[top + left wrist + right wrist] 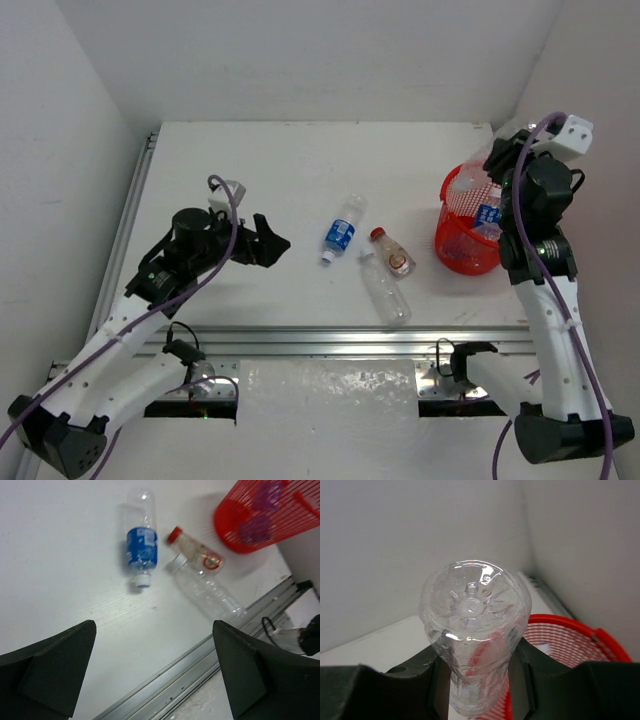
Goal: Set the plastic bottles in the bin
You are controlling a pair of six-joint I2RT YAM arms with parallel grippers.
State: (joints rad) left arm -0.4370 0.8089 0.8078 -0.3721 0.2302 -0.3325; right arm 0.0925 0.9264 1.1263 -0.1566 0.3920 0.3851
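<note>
Right fingers (pixel 522 680) clamped on a clear unlabelled bottle (pixel 472 625), its moulded base facing the wrist camera. Left fingers (pixel 55 675) spread wide, nothing between them. The left gripper (pixel 268 243) hovers over the left half of the table, about midway between far and near edges. Red mesh bin (pixel 462 252) stands upright near the right edge, roughly mid-depth, and a bottle with a blue label (pixel 488 215) shows inside it. The held bottle is up by the bin's far rim. The wrist view puts the red rim just below and to one side of it, so I can't tell if it's fully over the opening. Three more lie on their sides around the table centre, between left gripper and bin. The long unlabelled bottle (pixel 385 292) is closest to the near edge. The blue-label bottle (pixel 340 233) is apart from the others, more toward the far edge. The squat red-cap bottle (pixel 392 253) is just beside the long one's neck, possibly touching. Step in hand: drop-off of the held one. Next move, as I read it: centre it over the bin's mouth, then open the right jaws, releasing from above the rim and not beside it. After that, the blue-label bottle looks the easiest pick for the left arm.
</note>
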